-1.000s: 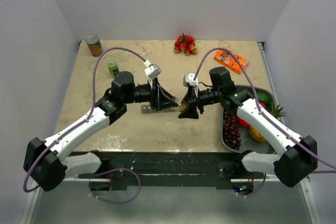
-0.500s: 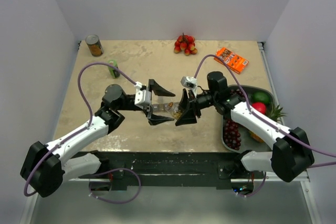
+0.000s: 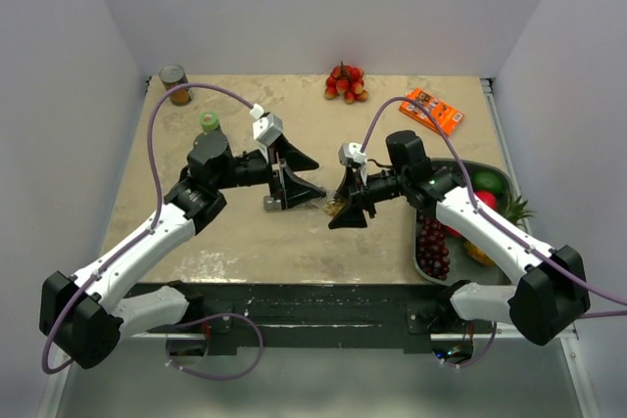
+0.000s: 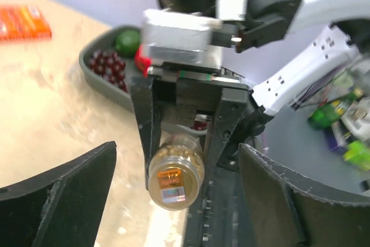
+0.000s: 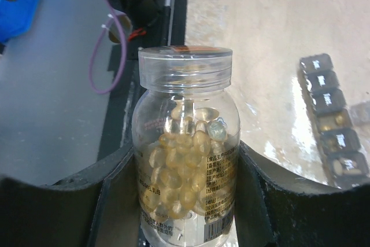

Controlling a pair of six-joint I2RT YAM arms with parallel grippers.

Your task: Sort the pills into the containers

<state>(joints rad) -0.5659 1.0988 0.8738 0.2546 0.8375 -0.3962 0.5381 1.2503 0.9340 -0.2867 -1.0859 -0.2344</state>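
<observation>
My right gripper (image 3: 342, 205) is shut on a clear pill bottle (image 5: 186, 160) full of yellow capsules, its clear cap (image 5: 185, 62) on. The bottle lies roughly level above the table's middle (image 3: 334, 206). My left gripper (image 3: 304, 176) is open and empty, facing the bottle's capped end from the left. In the left wrist view the cap (image 4: 175, 181) with an orange sticker shows between the right gripper's fingers (image 4: 146, 120), and my left gripper (image 4: 176, 163) stands wide open, apart from it. The grey pill-organiser strip (image 5: 335, 125) lies on the table, partly hidden under the left gripper (image 3: 269, 205).
A green bottle (image 3: 210, 121) and a tin can (image 3: 174, 79) stand at the back left. Red fruit (image 3: 344, 82) and an orange packet (image 3: 431, 112) lie at the back. A grey tray (image 3: 423, 259) with grapes and fruit sits at the right, under the right arm.
My left gripper swung toward the near side, opened wide by the bottle's cap, then moved back up and left. My right gripper kept hold of the bottle and barely moved.
</observation>
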